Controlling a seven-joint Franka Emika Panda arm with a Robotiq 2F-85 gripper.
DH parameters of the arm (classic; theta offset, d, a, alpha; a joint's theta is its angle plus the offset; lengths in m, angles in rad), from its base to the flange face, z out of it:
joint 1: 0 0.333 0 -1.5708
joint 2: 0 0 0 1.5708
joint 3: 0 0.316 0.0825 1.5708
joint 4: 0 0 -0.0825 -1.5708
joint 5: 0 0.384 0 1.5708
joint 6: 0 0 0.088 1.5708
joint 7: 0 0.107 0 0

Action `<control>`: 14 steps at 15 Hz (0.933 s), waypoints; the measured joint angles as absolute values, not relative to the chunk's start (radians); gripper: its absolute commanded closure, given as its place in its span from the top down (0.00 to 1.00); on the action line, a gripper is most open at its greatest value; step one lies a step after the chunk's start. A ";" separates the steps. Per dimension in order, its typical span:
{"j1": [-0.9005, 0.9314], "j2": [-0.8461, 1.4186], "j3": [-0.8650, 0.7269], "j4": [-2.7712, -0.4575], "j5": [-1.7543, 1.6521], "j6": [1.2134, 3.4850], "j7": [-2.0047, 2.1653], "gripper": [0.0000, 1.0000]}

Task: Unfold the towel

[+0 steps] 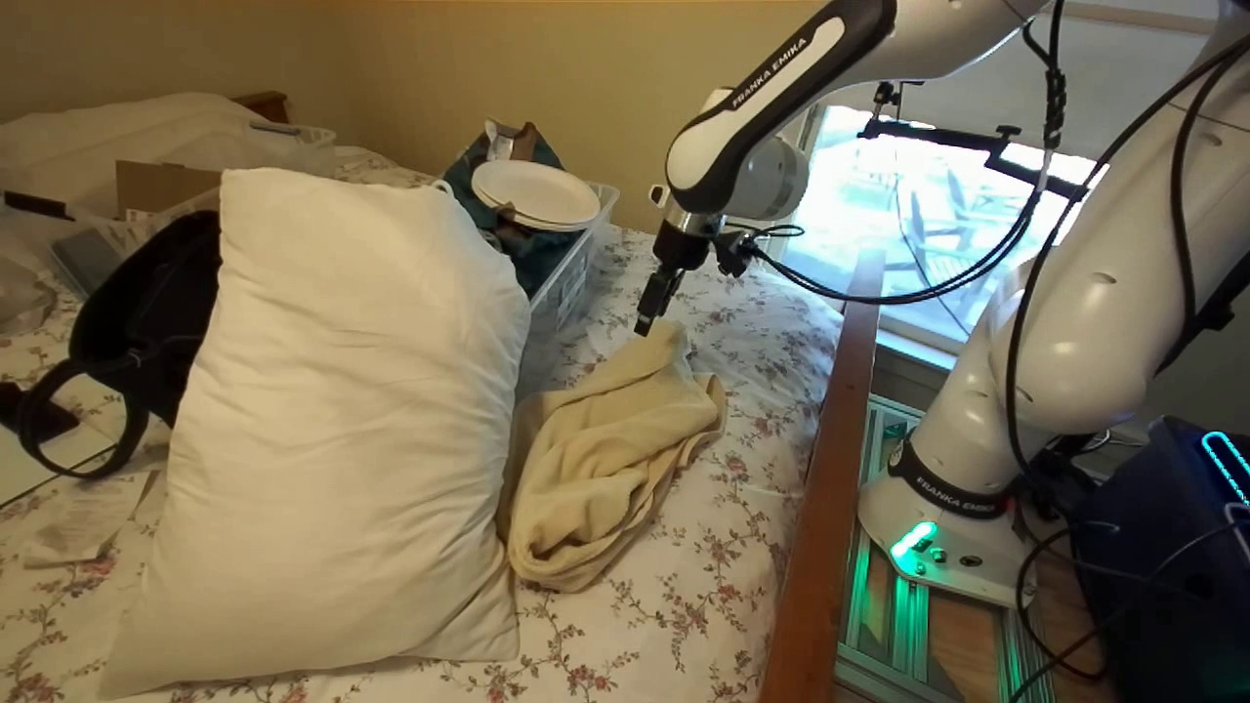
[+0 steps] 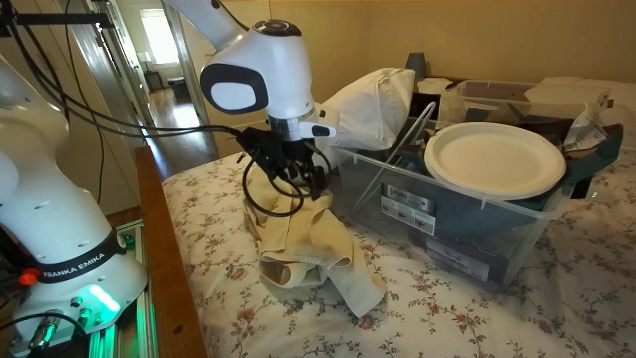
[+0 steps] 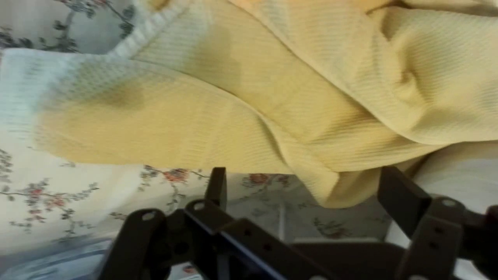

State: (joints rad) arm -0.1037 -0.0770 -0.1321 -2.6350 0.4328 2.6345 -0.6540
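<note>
Towel [image 1: 615, 449] of ribbed, pale-yellow cloth lies crumpled in soft overlapping folds below the tool [image 3: 310, 190], whose two fingers [image 3: 402, 200] stand wide apart. In the wrist view a pointed fold [image 3: 330, 190] shows between them; contact is unclear. Near the tool are a plump, creased white pillow [image 1: 342, 430] and a clear plastic bin [image 2: 467, 219] bearing round, white plates [image 2: 497, 159]. The floral-patterned bed [image 2: 447, 318] spreads beneath.

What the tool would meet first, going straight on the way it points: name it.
Probably the towel: the open tool points down toward its edge. Depth is hard to judge, though, so it might touch the sheet beside the towel first.
</note>
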 measured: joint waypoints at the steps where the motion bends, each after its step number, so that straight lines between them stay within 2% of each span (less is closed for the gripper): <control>1: -0.121 -0.062 -0.146 -2.652 0.381 2.686 -0.618 1.00; 7: -0.201 0.083 -0.231 -2.695 0.212 2.937 -0.426 1.00; 10: -0.236 0.144 -0.227 -2.688 0.300 3.029 -0.437 1.00; 12: -0.288 0.160 -0.160 -2.664 0.435 3.045 -0.475 1.00; 13: -0.318 0.163 -0.115 -2.646 0.505 3.045 -0.498 0.78; 14: -0.348 0.167 -0.069 -2.625 0.576 3.043 -0.524 0.72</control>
State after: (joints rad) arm -0.3477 0.1668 -0.0695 -2.6252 0.5757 3.0435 -0.5238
